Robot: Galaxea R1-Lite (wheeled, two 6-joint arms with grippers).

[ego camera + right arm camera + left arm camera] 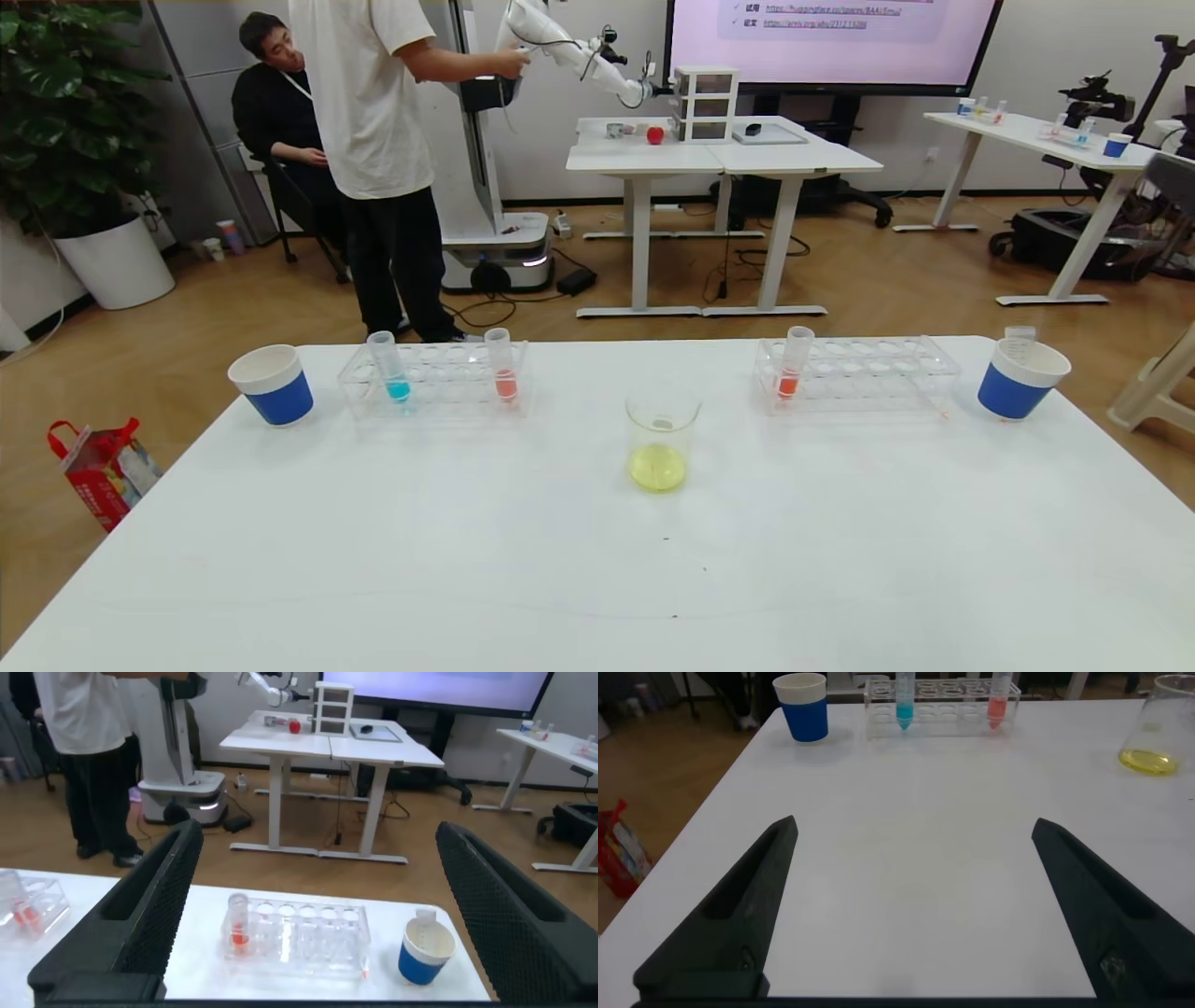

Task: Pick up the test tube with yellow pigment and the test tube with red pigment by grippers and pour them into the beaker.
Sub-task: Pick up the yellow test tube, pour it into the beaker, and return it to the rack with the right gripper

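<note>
From the head we look down across the surface (597,560); the left wrist camera sits low, the right one well above the table, each looking far-ward between its end effector's fingers; head and left wrist views share the beaker (661,439).

White table (597,560) in front of me; on it, far left, a blue-and-white paper cup (272,384); beside it a clear rack (434,381) carrying a blue-liquid tube (388,366) and the test tube with red pigment (501,364); the beaker (661,439) stands mid-table, nearer me than the racks, yellow liquid at its bottom; to the right a second clear rack (857,375) with an orange-red tube (794,362) at its left end; far right a second paper cup (1019,378).
</note>
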